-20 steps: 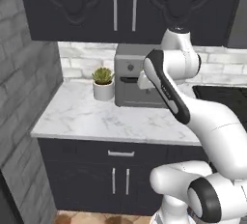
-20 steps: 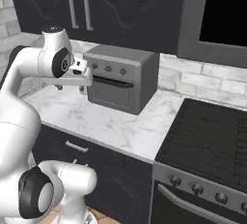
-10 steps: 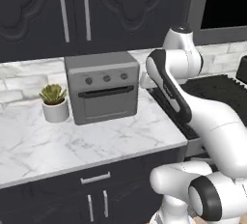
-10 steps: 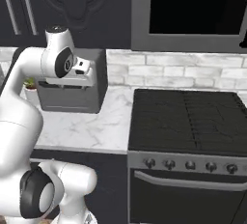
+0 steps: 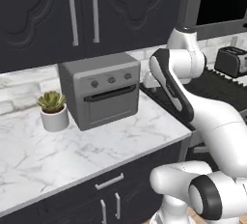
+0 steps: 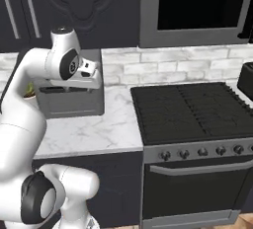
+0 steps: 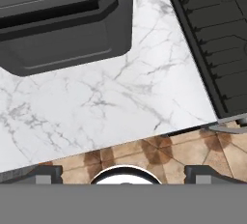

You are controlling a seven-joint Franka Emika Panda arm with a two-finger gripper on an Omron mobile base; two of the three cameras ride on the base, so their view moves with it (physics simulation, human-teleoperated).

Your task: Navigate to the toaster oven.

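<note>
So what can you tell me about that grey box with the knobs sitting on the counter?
That is the toaster oven, a boxy matte-grey countertop unit. Its front has three round knobs in a row, and below them a dark horizontal bar handle across a grey door, which is shut. It stands upright on the white marble counter, back near the brick wall, under the dark upper cabinets. A small potted plant stands beside it, and the black stove lies on the other side. Nothing touches it but the counter.
</note>
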